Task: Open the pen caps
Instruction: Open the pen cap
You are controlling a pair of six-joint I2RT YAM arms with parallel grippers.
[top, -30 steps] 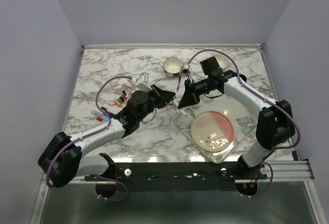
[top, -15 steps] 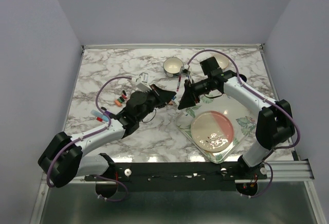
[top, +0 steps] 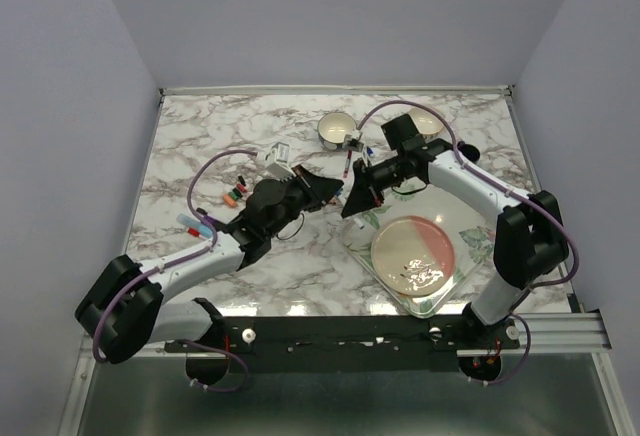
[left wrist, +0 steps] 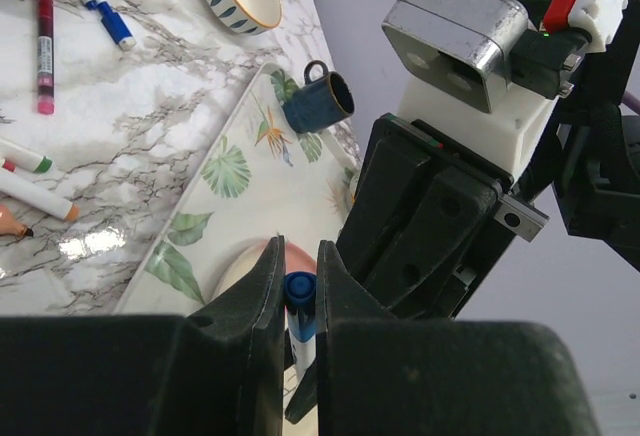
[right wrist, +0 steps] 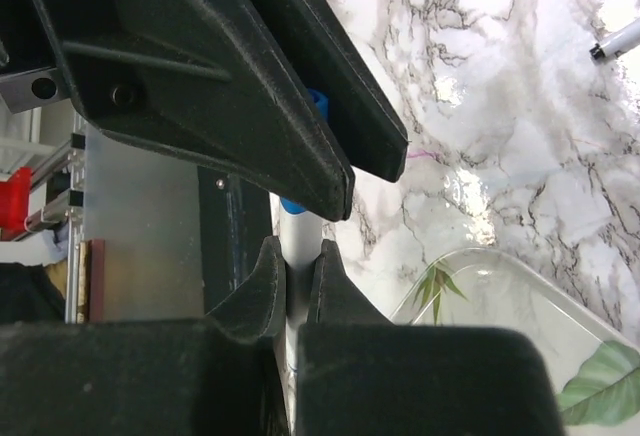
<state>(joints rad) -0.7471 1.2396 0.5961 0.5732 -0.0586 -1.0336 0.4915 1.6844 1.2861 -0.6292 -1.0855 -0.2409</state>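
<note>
A white-barrelled pen with a blue pen cap [left wrist: 300, 291] is held in the air between both grippers, just left of the tray. My left gripper [left wrist: 299, 252] is shut on the blue cap. My right gripper [right wrist: 297, 249] is shut on the white barrel [right wrist: 297, 228], right below the cap [right wrist: 317, 103]. In the top view the left gripper [top: 327, 192] and right gripper [top: 350, 199] meet tip to tip and partly hide the pen. Other pens lie on the marble: a red-capped one [left wrist: 45, 51] and blue-capped ones [left wrist: 105, 11].
A leaf-patterned tray [top: 478, 244] carries a pink plate [top: 413, 254] and a dark blue mug [left wrist: 318, 103]. Two bowls [top: 337, 129] [top: 428, 118] stand at the back. Loose pens and caps lie at the left [top: 235, 194] [top: 195, 221] and by the bowl [top: 347, 163].
The right gripper has edged left toward the left gripper and has closed on the pen's barrel. The left arm has kept its grip and barely moved.
</note>
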